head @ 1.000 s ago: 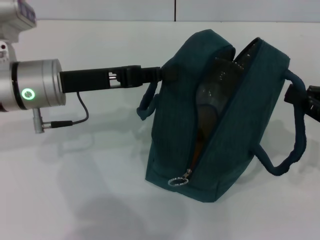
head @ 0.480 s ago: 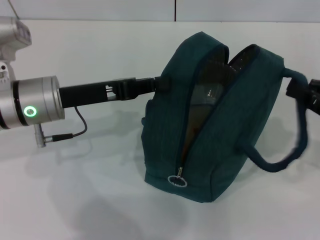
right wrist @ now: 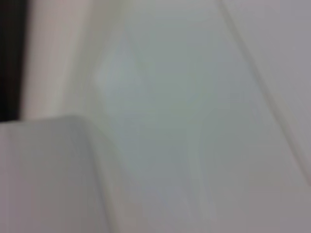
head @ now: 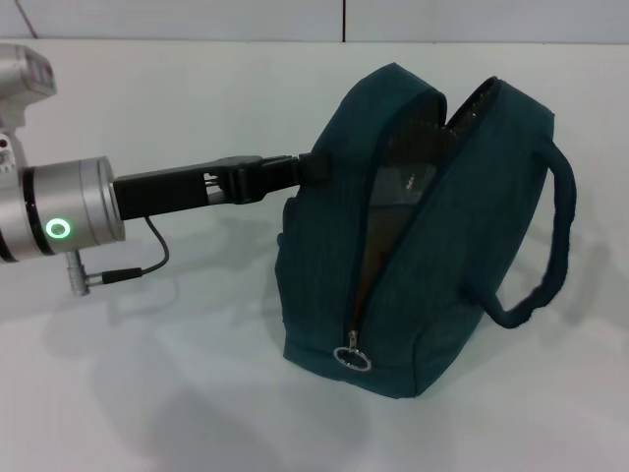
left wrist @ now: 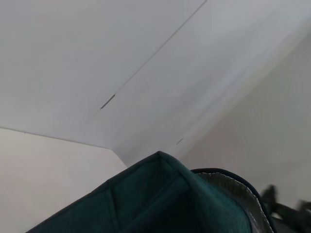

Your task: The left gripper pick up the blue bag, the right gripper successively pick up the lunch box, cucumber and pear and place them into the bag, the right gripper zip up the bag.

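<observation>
The blue bag (head: pixel 413 295) stands upright on the white table (head: pixel 147 393), and its top corner also shows in the left wrist view (left wrist: pixel 160 199). Its zip is open down the front, with the ring pull (head: pixel 352 360) near the bottom. Silver lining shows inside the opening. I cannot make out the lunch box, cucumber or pear; they are hidden or out of view. My left gripper (head: pixel 307 167) reaches in from the left and is shut on the bag's upper left side. The right handle (head: pixel 550 256) hangs free. My right gripper is out of the head view.
The white table runs to a pale back wall with a dark seam (head: pixel 345 20). A cable (head: pixel 147 251) hangs under my left wrist. A dark blurred shape (left wrist: pixel 286 208) shows beyond the bag in the left wrist view.
The right gripper, which was at the right handle on the right edge, has let go and left the head view. The handle now hangs loose, and the bag stands more upright.
</observation>
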Available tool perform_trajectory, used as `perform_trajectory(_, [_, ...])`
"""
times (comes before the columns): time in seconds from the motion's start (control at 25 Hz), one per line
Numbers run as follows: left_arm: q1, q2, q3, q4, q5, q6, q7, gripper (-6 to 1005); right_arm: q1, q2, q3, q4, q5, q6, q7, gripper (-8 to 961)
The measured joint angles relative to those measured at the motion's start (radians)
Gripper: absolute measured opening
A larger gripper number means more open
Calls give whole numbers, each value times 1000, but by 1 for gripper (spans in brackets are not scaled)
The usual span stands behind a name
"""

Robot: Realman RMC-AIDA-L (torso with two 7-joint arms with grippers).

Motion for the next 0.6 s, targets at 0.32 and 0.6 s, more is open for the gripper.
perform_trajectory(0.32, [0,-2,0,-4,-24,-25,9,48,89,37,-131,-59,-250,-184,-8,666])
perform_trajectory(0.6, [-4,-3,0,-4,-28,-25,10,48,192,89,-167,-57,-513,-56,66,807])
